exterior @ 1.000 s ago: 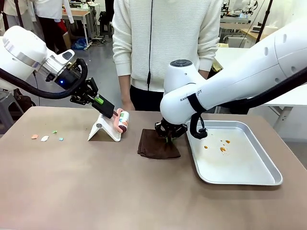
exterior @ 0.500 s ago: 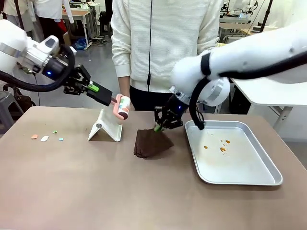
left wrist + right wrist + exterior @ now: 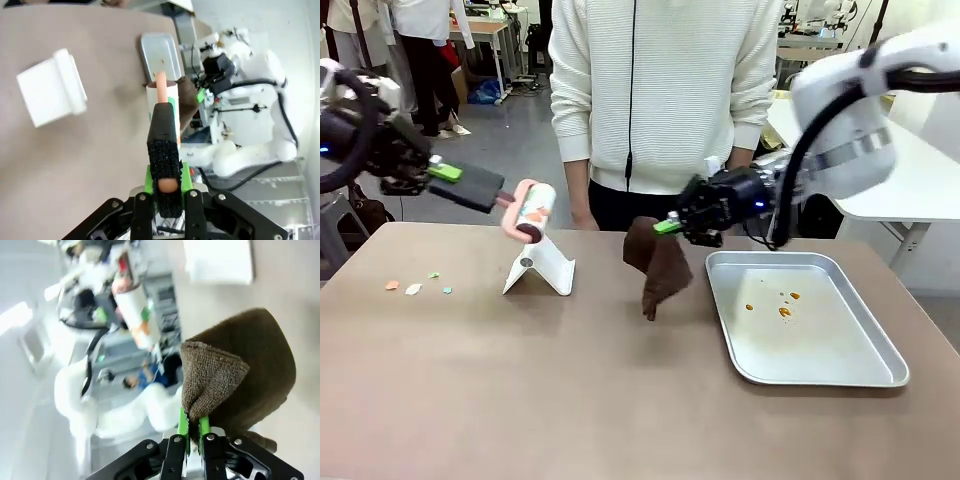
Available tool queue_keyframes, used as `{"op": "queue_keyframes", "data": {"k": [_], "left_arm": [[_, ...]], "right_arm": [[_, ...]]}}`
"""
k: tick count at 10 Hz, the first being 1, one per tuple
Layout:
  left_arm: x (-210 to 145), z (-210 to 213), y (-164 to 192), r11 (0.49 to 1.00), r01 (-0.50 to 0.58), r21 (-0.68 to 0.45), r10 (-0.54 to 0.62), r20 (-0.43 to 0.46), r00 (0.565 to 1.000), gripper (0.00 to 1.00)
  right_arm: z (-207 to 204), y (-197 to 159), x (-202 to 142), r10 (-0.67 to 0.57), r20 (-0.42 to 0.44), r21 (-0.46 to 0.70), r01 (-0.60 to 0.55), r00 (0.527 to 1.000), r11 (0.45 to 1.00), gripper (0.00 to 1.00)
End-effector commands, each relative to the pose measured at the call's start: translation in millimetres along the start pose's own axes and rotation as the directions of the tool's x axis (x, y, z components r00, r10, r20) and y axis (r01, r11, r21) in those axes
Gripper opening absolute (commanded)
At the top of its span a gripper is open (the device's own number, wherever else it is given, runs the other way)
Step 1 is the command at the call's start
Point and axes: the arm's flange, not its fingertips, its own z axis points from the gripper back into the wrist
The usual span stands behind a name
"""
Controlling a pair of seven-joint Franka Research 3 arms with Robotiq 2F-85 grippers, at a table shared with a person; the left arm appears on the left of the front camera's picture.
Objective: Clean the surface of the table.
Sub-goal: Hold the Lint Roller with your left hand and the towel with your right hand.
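Observation:
The greyish-brown table (image 3: pixel 570 390) spreads across the front view. My left gripper (image 3: pixel 445 173) is shut on the black handle of a lint roller (image 3: pixel 525 213), held in the air above and left of the white stand (image 3: pixel 540 268). In the left wrist view the lint roller (image 3: pixel 162 112) runs up from my gripper (image 3: pixel 165 184). My right gripper (image 3: pixel 665 226) is shut on a brown cloth (image 3: pixel 658 262), which hangs above the table left of the metal tray (image 3: pixel 820 375). The right wrist view shows the brown cloth (image 3: pixel 240 375) pinched in my gripper (image 3: pixel 194 426).
Small coloured scraps (image 3: pixel 415 285) lie on the table at far left. Orange crumbs (image 3: pixel 780 305) sit in the tray. A person in a white sweater (image 3: pixel 660 100) stands at the far edge.
My left gripper lifted the lint roller off its stand and drew it left. My right gripper raised the brown cloth off the table.

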Motion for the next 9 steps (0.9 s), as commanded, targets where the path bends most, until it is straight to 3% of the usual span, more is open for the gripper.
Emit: {"op": "queue_keyframes", "data": {"k": [1, 2, 4, 7, 9], "left_arm": [[-38, 27, 6, 0.997, 0.063, -0.036, -0.065, -0.050, 0.997, 0.05], [-54, 48, 17, 0.999, 0.032, -0.044, -0.033, -0.028, 0.999, 0.05], [-82, 87, 45, 0.991, 0.052, -0.123, -0.054, -0.014, 0.998, 0.05], [-103, 137, 87, 0.989, 0.103, -0.108, -0.117, -0.132, 0.984, 0.05], [-127, 180, 107, 0.979, 0.098, -0.177, -0.093, 0.035, 0.995, 0.05]], "right_arm": [[17, -5, -71, 0.052, 0.003, 0.016, -0.052, 0.999, 0.999, 0.00], [24, -11, -105, 0.124, 0.017, -0.030, -0.124, 0.992, 0.992, 0.00], [64, -33, -160, 0.185, 0.103, 0.009, -0.187, 0.977, 0.982, 0.00], [148, -63, -202, 0.158, 0.217, 0.148, -0.193, 0.963, 0.970, 0.00], [214, -81, -224, 0.094, 0.335, 0.185, -0.163, 0.938, 0.969, 0.00]]}}
